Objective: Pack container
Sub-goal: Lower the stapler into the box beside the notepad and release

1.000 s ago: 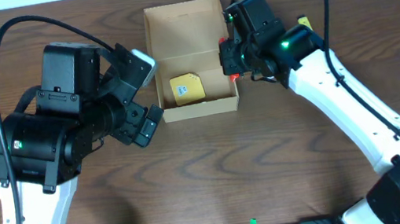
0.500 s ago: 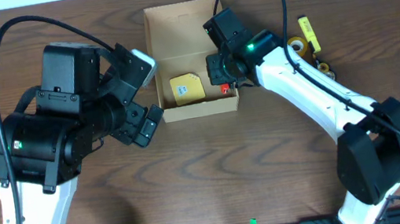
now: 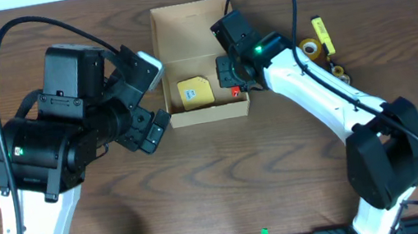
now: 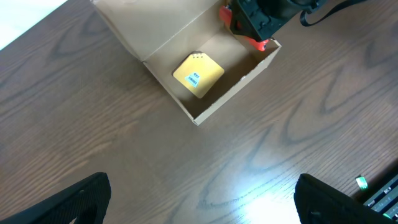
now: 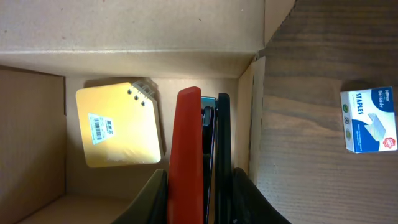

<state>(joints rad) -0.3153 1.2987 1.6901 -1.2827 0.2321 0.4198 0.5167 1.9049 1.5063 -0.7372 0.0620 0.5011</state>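
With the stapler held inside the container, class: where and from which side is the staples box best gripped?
Pinch the staples box across two opposite sides, coming straight down: it lies flat, label up, on bare table, clear of the container.

Spreads as a dark brown wood-grain table (image 3: 229, 197); gleams with white glare (image 4: 267, 196) just ahead of the left gripper (image 4: 200, 204).

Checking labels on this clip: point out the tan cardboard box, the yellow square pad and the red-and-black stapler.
tan cardboard box (image 3: 202, 116): overhead view, front wall.
yellow square pad (image 3: 195, 92): overhead view, cover centre.
red-and-black stapler (image 5: 186, 155): right wrist view, red upper arm.
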